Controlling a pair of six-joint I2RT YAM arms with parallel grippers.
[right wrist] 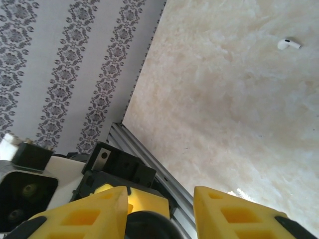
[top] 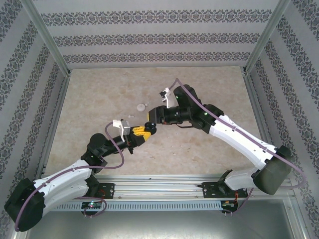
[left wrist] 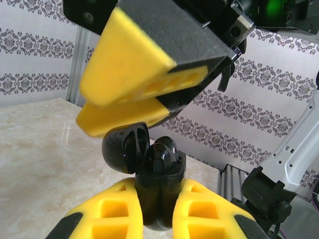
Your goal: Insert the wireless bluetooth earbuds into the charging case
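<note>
Left gripper (top: 142,131), top view: raised over mid-table, yellow fingers pointing right, tip to tip with the right gripper (top: 151,117). The case is too small to make out here. Left wrist view: left gripper (left wrist: 159,199) clamped tight on a black charging case (left wrist: 159,181), one finger on each flank. Case upright and glossy, its rounded lid (left wrist: 123,147) swung open to the left. One black earbud (left wrist: 165,149) sits in the case mouth, domed head up and stem hidden. Whether it is fully seated I cannot tell. The right gripper (left wrist: 99,107) hangs just above the lid, seen edge-on, so its gap is hard to read. Right wrist view: right gripper (right wrist: 159,199) fingers stand partly apart. A dark rounded shape shows low in the gap, but I cannot tell whether it is the bud or the lid, or whether the fingers touch it. One white earbud (right wrist: 289,44) lies loose on the marbled table (right wrist: 224,124), upper right, well apart from both grippers. It is a small comma shape with a short stem. Count: one case, one black bud, one white bud. Top view also shows a small pale object (top: 142,106) on the table just behind the grippers, too small to name.
</note>
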